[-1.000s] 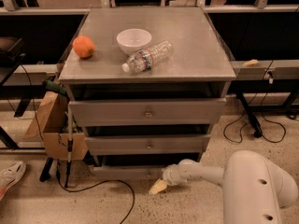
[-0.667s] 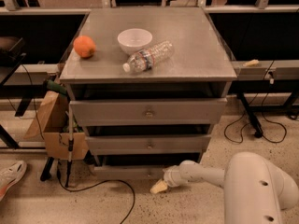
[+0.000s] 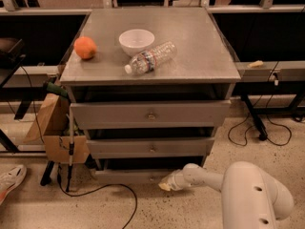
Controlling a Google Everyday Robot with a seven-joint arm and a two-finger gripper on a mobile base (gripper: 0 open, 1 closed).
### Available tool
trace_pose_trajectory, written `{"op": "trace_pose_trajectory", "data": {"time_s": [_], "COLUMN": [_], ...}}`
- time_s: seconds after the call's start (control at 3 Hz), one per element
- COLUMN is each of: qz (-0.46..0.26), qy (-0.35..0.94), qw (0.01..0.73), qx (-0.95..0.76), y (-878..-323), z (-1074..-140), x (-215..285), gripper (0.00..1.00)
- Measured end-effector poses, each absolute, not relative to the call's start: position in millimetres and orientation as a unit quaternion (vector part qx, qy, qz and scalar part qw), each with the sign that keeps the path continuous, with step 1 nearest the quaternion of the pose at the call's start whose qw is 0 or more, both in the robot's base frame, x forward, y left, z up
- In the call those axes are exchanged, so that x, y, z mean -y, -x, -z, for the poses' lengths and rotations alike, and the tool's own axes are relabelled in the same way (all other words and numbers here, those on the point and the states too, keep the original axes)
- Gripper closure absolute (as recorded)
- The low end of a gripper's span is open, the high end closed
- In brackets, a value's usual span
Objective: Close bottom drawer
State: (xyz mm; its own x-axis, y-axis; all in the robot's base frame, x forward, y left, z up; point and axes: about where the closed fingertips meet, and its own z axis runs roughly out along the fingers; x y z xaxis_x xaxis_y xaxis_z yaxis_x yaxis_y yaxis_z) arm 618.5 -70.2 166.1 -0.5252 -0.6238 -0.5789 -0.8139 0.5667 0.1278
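The bottom drawer (image 3: 128,176) is the lowest of three grey drawers in the metal cabinet. Its slim front panel sits low near the floor and stands out a little from the cabinet. My gripper (image 3: 167,183) is at the end of the white arm (image 3: 209,179), low by the floor, right against the drawer's front near its middle. The drawer's knob is visible just left of the gripper.
The top drawer (image 3: 150,114) and middle drawer (image 3: 151,147) stand slightly proud. On the cabinet top are an orange (image 3: 85,47), a white bowl (image 3: 136,41) and a lying plastic bottle (image 3: 150,57). A cardboard box (image 3: 55,128), cables and a shoe (image 3: 10,181) lie at the left.
My gripper has moved a little forward toward the bottom drawer's front. The drawer front has not moved.
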Motion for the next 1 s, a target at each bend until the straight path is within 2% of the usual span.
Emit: {"op": "trace_pose_trajectory", "data": {"time_s": [0.33, 0.67, 1.0], "qz": [-0.194, -0.188, -0.188], "qy": [0.414, 0.405, 0.404], "qw": [0.246, 0.257, 0.257], "qx": [-0.855, -0.857, -0.857], "y": [-632, -645, -643], "z": [-156, -156, -155], "x": [70, 68, 68], "gripper": [0.86, 1.0, 1.0]}}
